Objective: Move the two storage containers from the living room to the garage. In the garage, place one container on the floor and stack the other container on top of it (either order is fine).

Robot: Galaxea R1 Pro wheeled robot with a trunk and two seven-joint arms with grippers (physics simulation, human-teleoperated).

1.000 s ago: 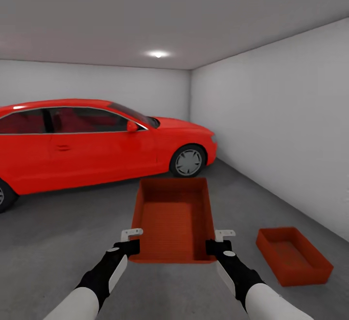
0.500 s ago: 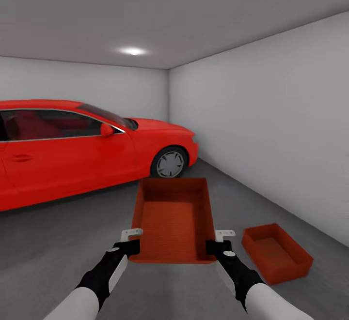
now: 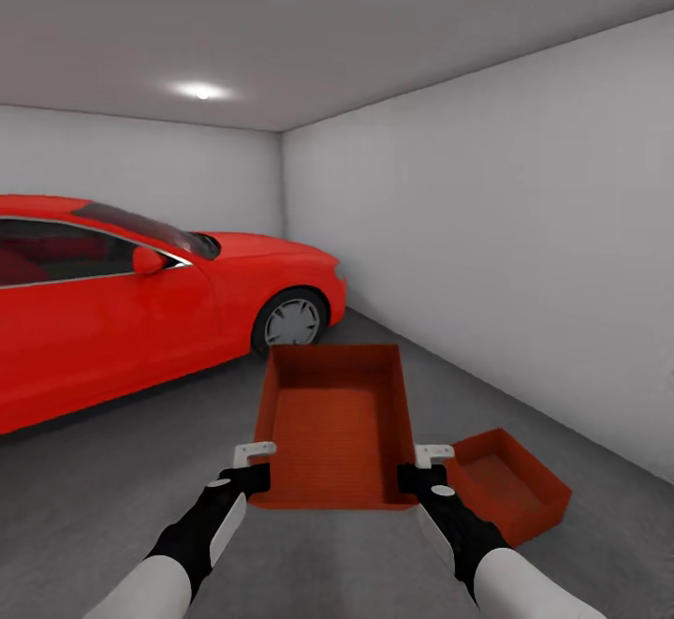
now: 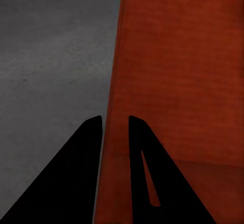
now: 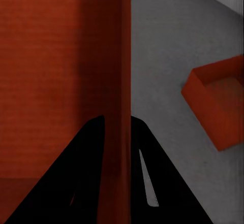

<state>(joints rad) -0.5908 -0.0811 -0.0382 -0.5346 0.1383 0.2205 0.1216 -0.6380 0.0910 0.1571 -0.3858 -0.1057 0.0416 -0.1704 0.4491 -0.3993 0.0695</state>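
While each claw, left (image 3: 251, 465) and right (image 3: 423, 467), pinches the carried container (image 3: 337, 422), align squarely above the floor container (image 3: 505, 483), lower level.

Your two arms reach forward, level and parallel. Your left gripper (image 3: 254, 469) and right gripper (image 3: 423, 471) are each clamped on a side wall of the container (image 3: 337, 424).
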